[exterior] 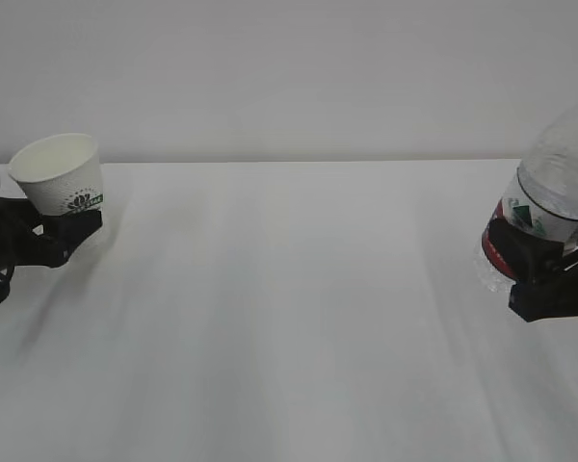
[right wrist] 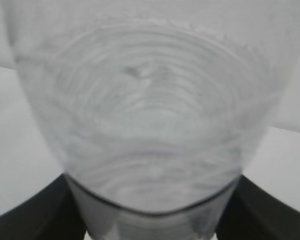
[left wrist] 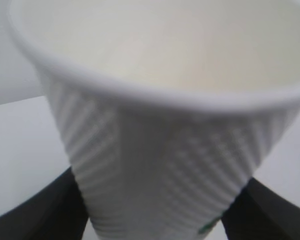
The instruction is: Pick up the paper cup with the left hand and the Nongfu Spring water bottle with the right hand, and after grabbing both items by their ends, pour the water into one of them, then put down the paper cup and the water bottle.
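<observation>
At the left edge of the frame, the paper cup [exterior: 60, 172] is held tilted above the white bench [exterior: 289, 318] by the left gripper [exterior: 53, 229]. At the right edge, the Nongfu Spring water bottle [exterior: 551, 192] is gripped near its base by the right gripper [exterior: 544, 265].

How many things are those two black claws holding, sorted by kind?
Small white ribbed paper cup with a green logo, held in the left gripper: 1
Clear ribbed plastic water bottle with a red-and-white label, held in the right gripper: 1
Total: 2
</observation>
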Robot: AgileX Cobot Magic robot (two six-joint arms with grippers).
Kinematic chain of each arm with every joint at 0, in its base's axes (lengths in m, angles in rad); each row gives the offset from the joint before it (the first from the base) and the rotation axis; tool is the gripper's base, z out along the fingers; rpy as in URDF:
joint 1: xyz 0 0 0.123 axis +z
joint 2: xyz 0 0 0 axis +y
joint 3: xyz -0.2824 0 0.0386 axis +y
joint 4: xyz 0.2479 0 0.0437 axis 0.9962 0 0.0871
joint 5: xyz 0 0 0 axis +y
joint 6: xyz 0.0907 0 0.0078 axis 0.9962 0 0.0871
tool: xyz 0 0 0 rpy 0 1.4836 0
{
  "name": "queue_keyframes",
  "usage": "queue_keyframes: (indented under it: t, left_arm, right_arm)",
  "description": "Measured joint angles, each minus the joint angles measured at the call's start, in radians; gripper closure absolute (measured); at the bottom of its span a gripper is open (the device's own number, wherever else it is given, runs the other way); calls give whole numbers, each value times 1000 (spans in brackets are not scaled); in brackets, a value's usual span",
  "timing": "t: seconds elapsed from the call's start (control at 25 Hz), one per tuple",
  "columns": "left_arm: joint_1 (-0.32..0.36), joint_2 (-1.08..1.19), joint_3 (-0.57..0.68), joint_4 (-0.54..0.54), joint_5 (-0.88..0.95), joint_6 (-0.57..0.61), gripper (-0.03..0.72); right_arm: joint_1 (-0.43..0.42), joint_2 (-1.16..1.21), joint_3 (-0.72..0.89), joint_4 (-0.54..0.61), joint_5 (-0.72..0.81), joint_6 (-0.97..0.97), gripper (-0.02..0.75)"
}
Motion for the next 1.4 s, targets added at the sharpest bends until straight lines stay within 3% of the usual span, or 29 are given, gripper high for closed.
queue_keyframes:
  t: [0.8,1.4]
  left_arm:
    - [0,-285,298,36,-32,-9,146]
    - [0,-329,452,57,-32,-9,146]
  right_arm:
    - [0,0,0,-17,5,0,243]
    - [0,0,0,-68,7,1,243]
